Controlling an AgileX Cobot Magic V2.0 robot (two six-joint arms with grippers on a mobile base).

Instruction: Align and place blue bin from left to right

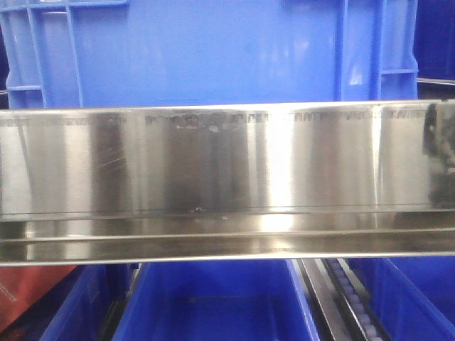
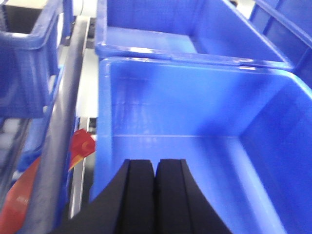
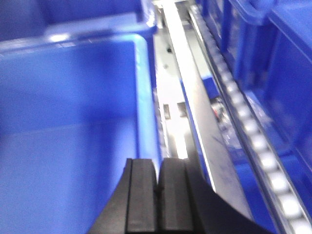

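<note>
The blue bin (image 1: 206, 50) fills the top of the front view: a broad smooth side wall with vertical ribs near both corners, standing behind a steel rail. Neither gripper shows in that view. In the left wrist view my left gripper (image 2: 155, 163) is shut, pads together with nothing between them, hanging over the inside of a deeper-blue bin (image 2: 195, 161). In the right wrist view my right gripper (image 3: 159, 163) is also shut and empty, just above the right rim of the same deeper-blue bin (image 3: 68, 136).
A wide shiny steel rail (image 1: 227, 177) crosses the front view. Below it sit more blue bins (image 1: 213, 298) and a roller track (image 1: 352, 302), seen again as the roller track (image 3: 253, 131). A grey bar (image 2: 66, 122) and a red-orange object (image 2: 80, 146) lie left of the left gripper's bin.
</note>
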